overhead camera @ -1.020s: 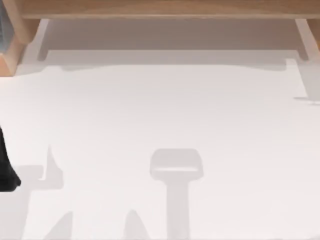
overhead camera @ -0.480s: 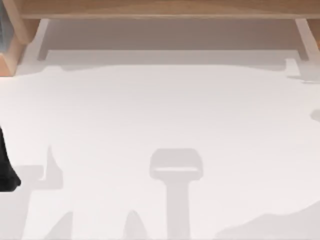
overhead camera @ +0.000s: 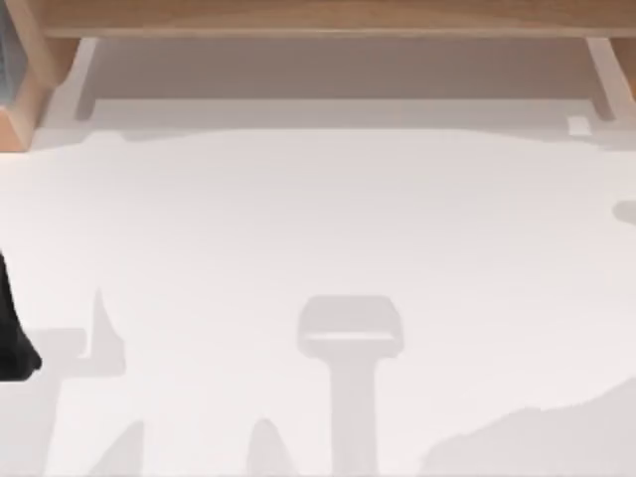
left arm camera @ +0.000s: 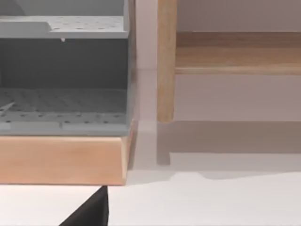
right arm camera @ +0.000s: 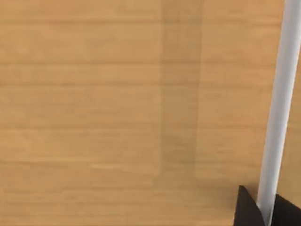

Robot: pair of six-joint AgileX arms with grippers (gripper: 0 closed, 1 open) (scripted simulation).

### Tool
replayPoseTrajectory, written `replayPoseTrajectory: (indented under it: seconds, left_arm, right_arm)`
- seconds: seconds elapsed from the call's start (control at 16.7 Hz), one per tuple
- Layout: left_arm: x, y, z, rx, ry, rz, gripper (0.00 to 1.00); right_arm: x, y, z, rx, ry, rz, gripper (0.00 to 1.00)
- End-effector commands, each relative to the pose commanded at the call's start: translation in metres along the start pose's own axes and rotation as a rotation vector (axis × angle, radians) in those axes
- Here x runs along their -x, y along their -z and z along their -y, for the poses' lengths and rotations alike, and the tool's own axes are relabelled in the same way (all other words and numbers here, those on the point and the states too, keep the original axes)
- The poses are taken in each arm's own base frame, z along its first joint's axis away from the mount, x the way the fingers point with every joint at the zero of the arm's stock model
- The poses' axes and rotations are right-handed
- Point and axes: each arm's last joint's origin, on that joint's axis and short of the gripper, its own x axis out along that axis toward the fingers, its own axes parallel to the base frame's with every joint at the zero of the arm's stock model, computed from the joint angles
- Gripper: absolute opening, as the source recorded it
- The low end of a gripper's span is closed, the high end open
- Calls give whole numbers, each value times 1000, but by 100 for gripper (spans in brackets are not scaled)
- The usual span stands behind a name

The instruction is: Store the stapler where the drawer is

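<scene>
Table (overhead camera: 318,238): white surface spreads across the top view, crossed by grey shadows.
Wooden frame (overhead camera: 328,18): runs along the 12 o'clock edge.
Drawer unit (left arm camera: 63,94): grey perforated shelves on a wooden base, seen from the left wrist.
White bar (right arm camera: 277,113): crosses wood grain, 2 dark fingertips (right arm camera: 245,209) flanking it; grip cannot be told.
Left arm (overhead camera: 12,338): dark, at 9 o'clock.

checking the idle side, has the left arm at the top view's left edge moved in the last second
No. The left arm sits at the same spot on the left edge, level with the same shadow on the table beside it, well short of the wooden unit at the top.
</scene>
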Motion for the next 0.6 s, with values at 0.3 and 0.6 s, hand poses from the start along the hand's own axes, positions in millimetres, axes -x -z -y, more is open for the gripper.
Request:
replayPoseTrajectory:
  seconds: [0.3,0.6]
  left_arm:
    - [0,0,0,0,0,0,100]
    - [0,0,0,0,0,0,100]
  right_arm:
    - [-36,-1,1,-3,0,-3,0]
    - [-40,-1,1,-4,-1,-3,0]
